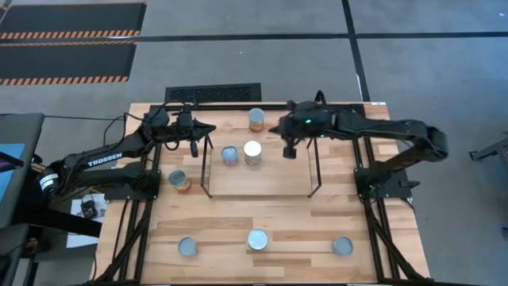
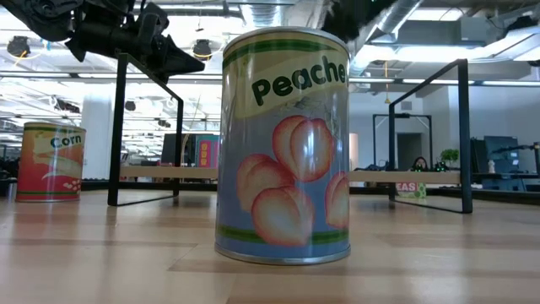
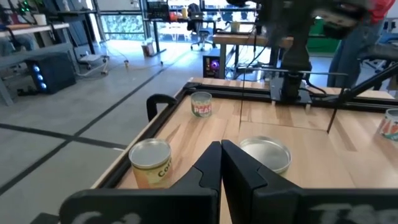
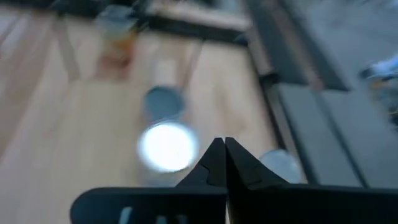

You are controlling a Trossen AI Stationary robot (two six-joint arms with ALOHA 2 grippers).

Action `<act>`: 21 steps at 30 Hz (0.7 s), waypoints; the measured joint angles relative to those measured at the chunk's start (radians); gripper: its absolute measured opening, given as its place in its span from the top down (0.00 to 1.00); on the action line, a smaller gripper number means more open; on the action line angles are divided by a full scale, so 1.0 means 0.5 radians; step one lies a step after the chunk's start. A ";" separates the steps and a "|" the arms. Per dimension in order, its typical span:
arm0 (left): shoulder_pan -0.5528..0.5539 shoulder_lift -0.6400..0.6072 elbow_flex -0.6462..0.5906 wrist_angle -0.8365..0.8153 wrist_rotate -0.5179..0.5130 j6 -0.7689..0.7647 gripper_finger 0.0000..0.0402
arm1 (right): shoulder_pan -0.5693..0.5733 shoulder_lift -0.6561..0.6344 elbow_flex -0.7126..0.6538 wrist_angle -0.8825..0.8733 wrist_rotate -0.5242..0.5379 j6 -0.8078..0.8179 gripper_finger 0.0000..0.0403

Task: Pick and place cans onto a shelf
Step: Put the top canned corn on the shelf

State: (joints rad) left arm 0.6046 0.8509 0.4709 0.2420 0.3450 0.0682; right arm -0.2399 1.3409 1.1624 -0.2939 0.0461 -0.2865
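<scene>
The light-wood shelf [image 1: 262, 179] with black wire uprights stands mid-table. Two cans, one blue-topped [image 1: 229, 155] and one white-topped [image 1: 252, 152], stand upright within its outline. Another can [image 1: 256, 119] stands behind it, and one with an orange label [image 1: 179, 181] stands at its left. Three cans [image 1: 258, 239] stand along the near edge. My left gripper [image 1: 210, 129] is shut and empty, above the shelf's far left corner. My right gripper [image 1: 274, 129] is shut and empty, above the shelf's far edge near the white-topped can [image 4: 168, 146].
In the low view a peaches can [image 2: 284, 143] fills the foreground, with a corn can [image 2: 51, 160] at the left. In the left wrist view a further can [image 3: 201, 104] stands near the table's far edge. The arms' bases stand at the table's left and right sides.
</scene>
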 joint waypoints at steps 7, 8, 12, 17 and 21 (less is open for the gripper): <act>0.000 0.000 0.000 -0.010 -0.024 -0.057 1.00 | -0.360 -0.020 -0.353 0.624 -0.278 0.135 0.99; 0.000 0.000 0.000 -0.015 -0.026 -0.060 1.00 | -0.402 0.025 -0.346 0.645 -0.316 0.140 0.99; 0.000 0.000 0.000 -0.017 -0.028 -0.098 1.00 | -0.532 0.254 -0.228 0.641 -0.470 0.100 0.99; 0.000 0.000 0.000 -0.017 -0.036 -0.105 1.00 | -0.580 0.536 -0.018 0.379 -0.603 -0.078 0.95; 0.000 0.000 0.000 -0.016 -0.038 -0.100 1.00 | -0.584 0.707 0.134 0.229 -0.609 -0.171 0.86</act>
State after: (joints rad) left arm 0.6044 0.8509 0.4709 0.2340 0.3260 0.0180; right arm -0.5320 1.6943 1.2296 -0.1793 -0.2586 -0.3718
